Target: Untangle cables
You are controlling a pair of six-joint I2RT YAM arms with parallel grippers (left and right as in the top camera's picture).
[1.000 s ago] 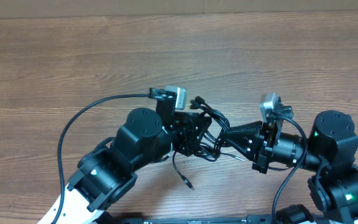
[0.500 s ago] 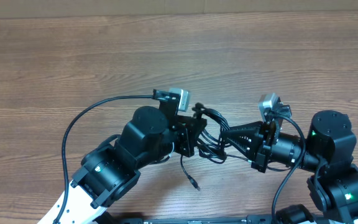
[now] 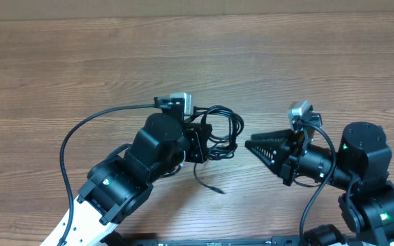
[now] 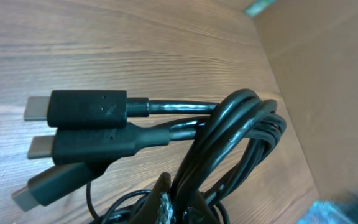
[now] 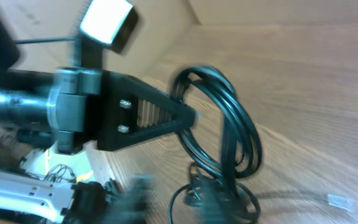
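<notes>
The big brown wooden table (image 3: 197, 61) fills the view from above. Two black robot arms reach in from the near edge, the left arm (image 3: 125, 181) and the right arm (image 3: 364, 157).

A moment ago both grippers met at the same bunch. Now the right gripper (image 3: 252, 145) has let go and pulled back. There is a gap of bare wood between it and the bunch. Its jaws look a little apart and nothing is in them.

The left gripper (image 3: 202, 140) is squeezed tight on the thin black cables (image 3: 223, 130). It has moved the whole bunch a bit to the left. The right wrist view shows one pointed black finger (image 5: 148, 115) next to the loops of cord.

The cables hang as a few round loops just past the left gripper, near the middle of the table. One loose end (image 3: 211, 184) trails down toward the near edge. In the left wrist view, three flat black plugs (image 4: 86, 109) lie side by side next to the loops.

The loops are still bunched together, so I think the job is not done. The free right gripper will likely need a new hold on a single cord.
</notes>
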